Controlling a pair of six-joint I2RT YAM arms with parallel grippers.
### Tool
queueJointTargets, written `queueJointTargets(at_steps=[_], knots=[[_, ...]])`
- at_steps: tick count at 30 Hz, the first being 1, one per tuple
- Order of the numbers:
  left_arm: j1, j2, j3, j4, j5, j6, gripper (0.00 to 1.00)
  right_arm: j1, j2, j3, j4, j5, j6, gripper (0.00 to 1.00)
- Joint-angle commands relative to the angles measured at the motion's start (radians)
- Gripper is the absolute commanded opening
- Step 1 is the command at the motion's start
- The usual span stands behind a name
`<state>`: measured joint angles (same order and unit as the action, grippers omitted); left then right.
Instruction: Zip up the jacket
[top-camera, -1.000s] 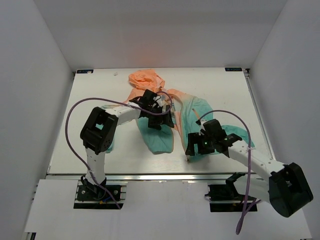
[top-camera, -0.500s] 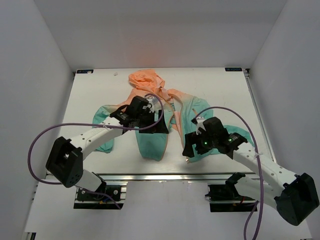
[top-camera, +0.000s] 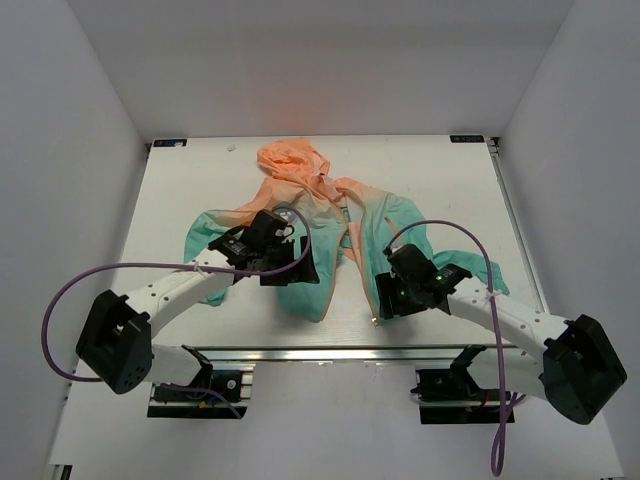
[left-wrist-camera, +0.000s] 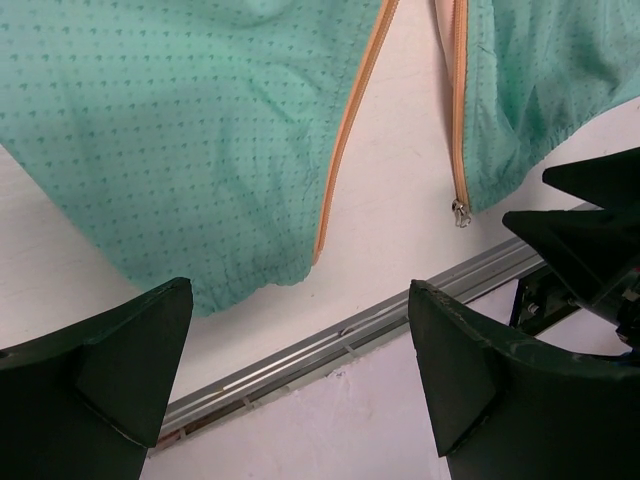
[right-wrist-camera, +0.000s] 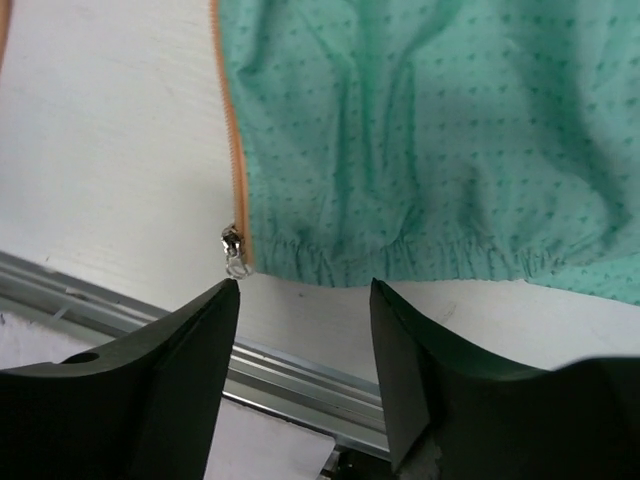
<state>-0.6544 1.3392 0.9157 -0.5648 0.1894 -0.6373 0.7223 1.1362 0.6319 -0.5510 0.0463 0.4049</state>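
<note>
The jacket (top-camera: 300, 190) lies flat and unzipped, its peach hood far and its teal hem near. My left gripper (top-camera: 302, 272) hovers open over the left panel's hem (left-wrist-camera: 200, 150), and nothing is between its fingers (left-wrist-camera: 110, 370). The two orange zipper edges (left-wrist-camera: 350, 130) lie apart with bare table between them. My right gripper (right-wrist-camera: 303, 285) is open just short of the right panel's gathered hem (right-wrist-camera: 400, 250). The metal zipper slider (right-wrist-camera: 232, 250) sits at the bottom of that panel's zipper edge, right by my left-hand fingertip, and I cannot tell whether they touch.
A metal rail (right-wrist-camera: 300, 375) runs along the table's near edge just below both grippers. Purple cables (top-camera: 120, 270) loop from each arm. White walls enclose the table on three sides. The right arm (left-wrist-camera: 590, 230) shows at the right edge of the left wrist view.
The left arm swung out and its gripper moved from the jacket's chest to the left hem. The right gripper shifted slightly left and nearer, and its jaws narrowed.
</note>
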Motion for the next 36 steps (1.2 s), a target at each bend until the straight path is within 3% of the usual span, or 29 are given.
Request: queueJointTargets(at_steps=[1,7,12,31,36], knots=[[0.001,-0.032,-0.008,0.002,-0.021,-0.012,0.98,0.012,0.013,-0.006,0.025,0.059,0.025,0.60],[0.001,-0.017,-0.006,0.005,-0.019,-0.013,0.98,0.048,0.049,-0.018,0.051,0.090,0.029,0.58],[0.001,-0.005,-0.005,0.005,-0.018,-0.010,0.98,0.071,0.079,-0.012,0.072,0.110,0.037,0.64],[0.001,-0.012,-0.003,-0.004,-0.034,-0.010,0.98,0.135,0.198,-0.046,0.105,0.201,0.120,0.64],[0.001,-0.012,-0.003,-0.009,-0.042,-0.010,0.98,0.166,0.250,-0.047,0.095,0.237,0.170,0.55]])
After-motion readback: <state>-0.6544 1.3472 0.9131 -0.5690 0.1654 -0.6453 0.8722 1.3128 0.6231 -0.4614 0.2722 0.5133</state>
